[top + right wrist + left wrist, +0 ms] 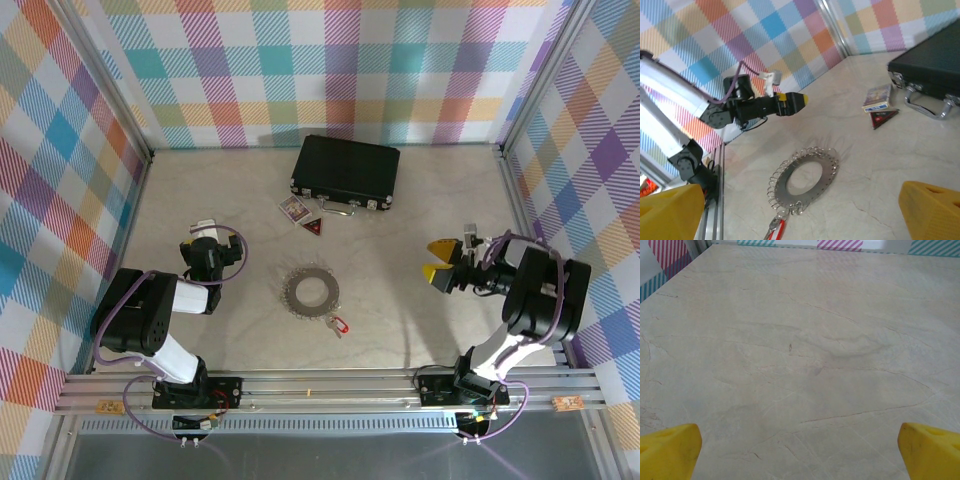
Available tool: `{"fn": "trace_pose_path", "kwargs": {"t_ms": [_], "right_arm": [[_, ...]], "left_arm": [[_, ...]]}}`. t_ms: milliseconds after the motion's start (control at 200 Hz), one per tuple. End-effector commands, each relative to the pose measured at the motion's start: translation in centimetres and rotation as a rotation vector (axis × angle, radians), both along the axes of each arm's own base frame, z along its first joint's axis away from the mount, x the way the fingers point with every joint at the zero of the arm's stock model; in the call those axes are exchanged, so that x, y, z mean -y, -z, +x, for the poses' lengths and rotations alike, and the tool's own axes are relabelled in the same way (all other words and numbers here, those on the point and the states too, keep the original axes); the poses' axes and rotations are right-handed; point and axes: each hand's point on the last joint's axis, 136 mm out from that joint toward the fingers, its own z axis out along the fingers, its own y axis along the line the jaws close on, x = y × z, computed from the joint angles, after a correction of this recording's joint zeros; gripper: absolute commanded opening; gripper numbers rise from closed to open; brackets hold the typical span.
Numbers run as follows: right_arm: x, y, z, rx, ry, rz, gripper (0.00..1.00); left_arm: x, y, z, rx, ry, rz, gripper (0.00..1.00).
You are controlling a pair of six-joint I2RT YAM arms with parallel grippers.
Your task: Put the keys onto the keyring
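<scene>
The keyring [311, 293] is a grey metal disc edged with small wire loops, lying flat mid-table; it also lies below the right wrist camera, keyring [828, 176]. A tiny red-headed key [337, 325] lies at its near right edge, key [776, 231] touching the loops; whether it is hooked on I cannot tell. My left gripper [205, 232] hovers left of the ring, open over bare table, left gripper [800, 452]. My right gripper [435, 259] is to the ring's right, open and holding nothing, right gripper [801, 212].
A closed black case [346, 172] lies at the back centre, case [930, 65]. Before it lie a small printed card [294, 209] and a dark red triangular tag [316, 229]. Plaid walls enclose three sides. The left arm's yellow-tipped gripper [795, 100] points toward the back of the table.
</scene>
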Motion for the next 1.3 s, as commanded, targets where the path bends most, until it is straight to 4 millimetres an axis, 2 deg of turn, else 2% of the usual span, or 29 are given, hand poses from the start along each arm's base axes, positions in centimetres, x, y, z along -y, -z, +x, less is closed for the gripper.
{"fn": "trace_pose_path", "kwargs": {"t_ms": [0, 75, 160, 230, 310, 355, 480, 625, 840, 935, 1145, 1295], "right_arm": [[1.4, -4.9, 2.2, 0.37, 0.254, -0.019, 0.99], [0.3, -6.2, 1.8, 0.337, 0.172, 0.007, 0.99], [-1.1, -6.8, 1.1, 0.193, 0.003, 0.057, 0.99], [-2.0, -6.3, 1.6, 0.12, -0.1, -0.019, 0.99], [-2.4, -5.6, 2.4, 0.077, -0.117, -0.161, 0.99], [-2.4, -4.6, 3.4, -0.013, -0.076, -0.262, 0.99], [-1.6, -0.9, 6.9, -0.095, 0.142, -0.593, 0.99], [0.3, 1.5, 9.9, -0.059, 0.373, -0.745, 0.99], [3.2, 3.3, 12.5, 0.028, 0.681, -0.71, 0.99], [4.4, 4.3, 13.1, 0.016, 0.776, -0.695, 0.99], [5.4, 8.1, 13.8, -0.014, 0.86, -0.675, 0.99], [5.3, 9.3, 14.3, -0.021, 0.862, -0.658, 0.99]], "left_arm": [[0.1, -1.0, 0.7, 0.037, 0.011, -0.006, 1.0], [0.2, -1.0, 0.7, 0.038, 0.012, -0.007, 1.0], [0.1, -1.0, 0.7, 0.038, 0.01, -0.006, 1.0], [0.1, -1.0, 0.7, 0.038, 0.011, -0.007, 1.0], [0.1, -1.0, 0.7, 0.039, 0.011, -0.008, 1.0], [0.1, -1.0, 0.7, 0.039, 0.01, -0.006, 1.0], [0.1, -1.0, 0.7, 0.038, 0.012, -0.007, 1.0], [0.1, -1.0, 0.7, 0.038, 0.012, -0.006, 1.0], [0.1, -1.0, 0.7, 0.04, 0.011, -0.008, 1.0], [0.1, -1.1, 0.7, 0.04, 0.011, -0.007, 1.0], [0.1, -1.0, 0.7, 0.038, 0.011, -0.007, 1.0], [0.1, -1.0, 0.7, 0.038, 0.01, -0.007, 1.0]]}}
